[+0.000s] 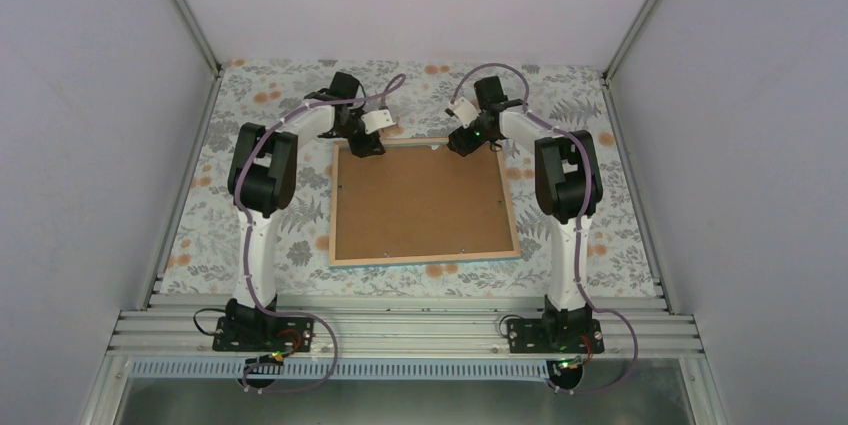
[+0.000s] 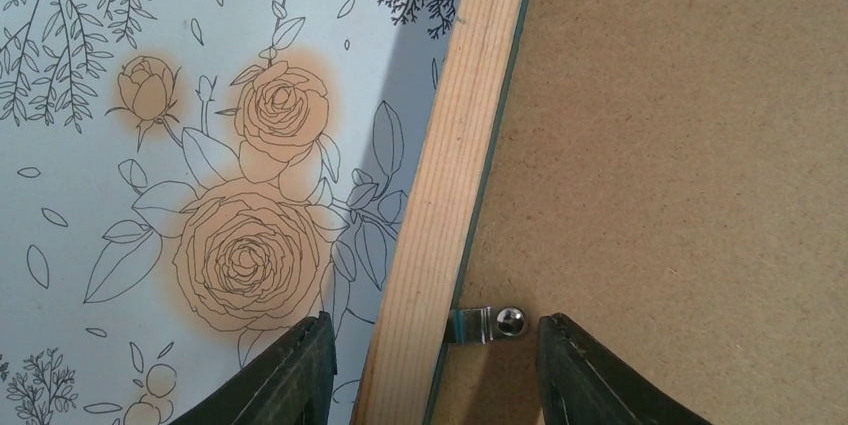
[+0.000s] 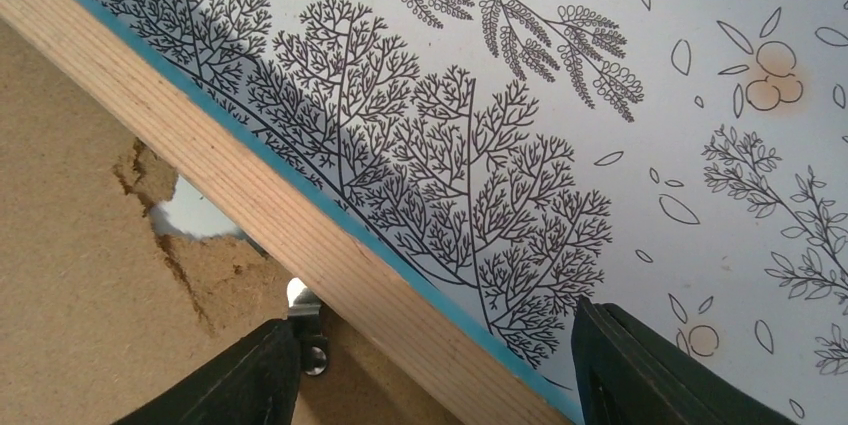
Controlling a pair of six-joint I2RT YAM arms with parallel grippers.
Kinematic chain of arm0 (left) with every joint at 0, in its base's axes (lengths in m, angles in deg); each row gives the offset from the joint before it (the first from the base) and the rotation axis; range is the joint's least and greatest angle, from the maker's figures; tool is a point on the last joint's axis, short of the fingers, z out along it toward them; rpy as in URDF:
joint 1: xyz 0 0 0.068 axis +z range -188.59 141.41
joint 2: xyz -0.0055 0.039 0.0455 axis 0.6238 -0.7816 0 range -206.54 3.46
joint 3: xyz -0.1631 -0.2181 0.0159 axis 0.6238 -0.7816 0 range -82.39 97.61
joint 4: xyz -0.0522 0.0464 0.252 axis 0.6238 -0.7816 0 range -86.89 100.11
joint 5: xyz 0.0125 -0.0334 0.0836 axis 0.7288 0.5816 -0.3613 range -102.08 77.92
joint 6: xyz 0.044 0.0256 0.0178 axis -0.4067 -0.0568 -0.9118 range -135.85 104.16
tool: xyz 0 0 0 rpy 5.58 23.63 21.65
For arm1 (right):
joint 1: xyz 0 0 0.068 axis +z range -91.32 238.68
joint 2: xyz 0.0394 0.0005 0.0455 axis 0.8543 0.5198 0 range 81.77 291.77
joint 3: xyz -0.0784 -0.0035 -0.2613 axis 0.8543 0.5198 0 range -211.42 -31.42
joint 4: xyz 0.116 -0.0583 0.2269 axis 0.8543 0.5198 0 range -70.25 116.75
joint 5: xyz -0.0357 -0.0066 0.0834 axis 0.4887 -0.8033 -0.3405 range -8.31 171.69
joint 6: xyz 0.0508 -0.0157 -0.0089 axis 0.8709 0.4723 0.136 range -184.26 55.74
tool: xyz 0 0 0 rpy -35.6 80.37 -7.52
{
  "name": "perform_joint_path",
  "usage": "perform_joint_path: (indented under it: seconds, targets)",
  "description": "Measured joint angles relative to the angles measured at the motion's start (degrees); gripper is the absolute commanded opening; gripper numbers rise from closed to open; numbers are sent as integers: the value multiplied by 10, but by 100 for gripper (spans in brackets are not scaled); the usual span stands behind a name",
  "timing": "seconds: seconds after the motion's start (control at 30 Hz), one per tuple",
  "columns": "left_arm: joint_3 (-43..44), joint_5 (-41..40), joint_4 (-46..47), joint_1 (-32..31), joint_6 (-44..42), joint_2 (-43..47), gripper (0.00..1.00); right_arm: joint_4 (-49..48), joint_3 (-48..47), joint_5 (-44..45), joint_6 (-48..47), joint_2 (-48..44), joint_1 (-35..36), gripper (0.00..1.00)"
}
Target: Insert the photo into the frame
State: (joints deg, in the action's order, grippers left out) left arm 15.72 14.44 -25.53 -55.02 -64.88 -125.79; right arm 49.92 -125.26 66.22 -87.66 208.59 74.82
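The frame lies face down on the table, light wood back up, a turquoise edge showing. A brown backing board fills it. The photo is hidden. My left gripper is at the far left corner. In the left wrist view it stands open astride the wooden rail, with a metal clip between its fingers. My right gripper is at the far right corner. It is open astride the rail, one finger beside a clip. The board has a torn notch showing white.
A pale floral cloth covers the table around the frame. Grey enclosure walls stand left, right and behind. An aluminium rail carrying both arm bases runs along the near edge.
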Motion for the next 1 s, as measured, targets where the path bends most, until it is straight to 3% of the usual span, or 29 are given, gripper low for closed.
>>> perform_joint_path:
  seconds: [0.1, 0.37, 0.43, 0.57, 0.83, 1.0]
  targets:
    - [0, 0, 2, -2, 0, 0, 50, 0, 0, 0, 2, 1, 0, 61]
    - [-7, 0, 10, -4, -5, 2, 46, -6, -4, -3, -3, 3, -1, 30]
    - [-7, -2, 16, -4, -5, 2, 46, -8, -2, 0, -22, 2, 2, 27]
    - [-7, -5, 24, -4, -5, 2, 46, -16, 3, 0, -19, -4, 4, 34]
    - [-7, -6, 24, -4, -5, 2, 46, -18, 6, -11, 2, -5, 7, 61]
    - [-7, -5, 25, -4, -5, 2, 46, -6, 1, -21, 7, -5, 8, 62]
